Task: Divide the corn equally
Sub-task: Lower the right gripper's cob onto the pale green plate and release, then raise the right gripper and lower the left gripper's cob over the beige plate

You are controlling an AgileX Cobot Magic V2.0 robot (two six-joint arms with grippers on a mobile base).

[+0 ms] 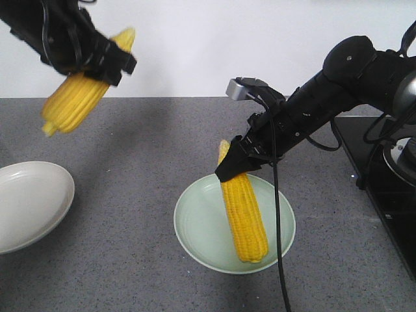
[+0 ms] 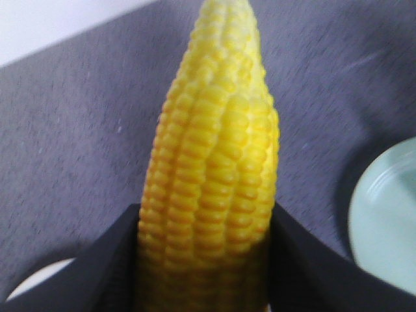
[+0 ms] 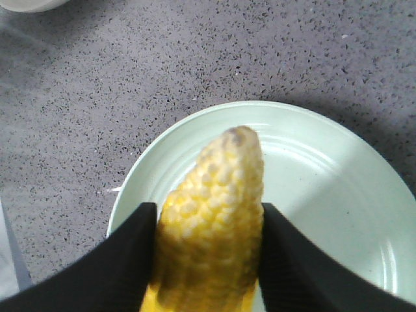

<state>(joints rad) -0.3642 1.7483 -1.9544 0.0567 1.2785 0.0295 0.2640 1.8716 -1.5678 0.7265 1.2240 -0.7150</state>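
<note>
This looks like a robotics lab rather than a kitchen: a bare grey speckled desk (image 1: 130,260) meets a plain white wall (image 1: 227,39) at twelve o'clock, and black equipment with loose cables (image 1: 390,188) sits at three o'clock.

i've got two yellow cobs: one cob (image 1: 77,97) up in the air, tilted, the other cob (image 1: 243,218) resting on the green plate (image 1: 195,227).
</note>
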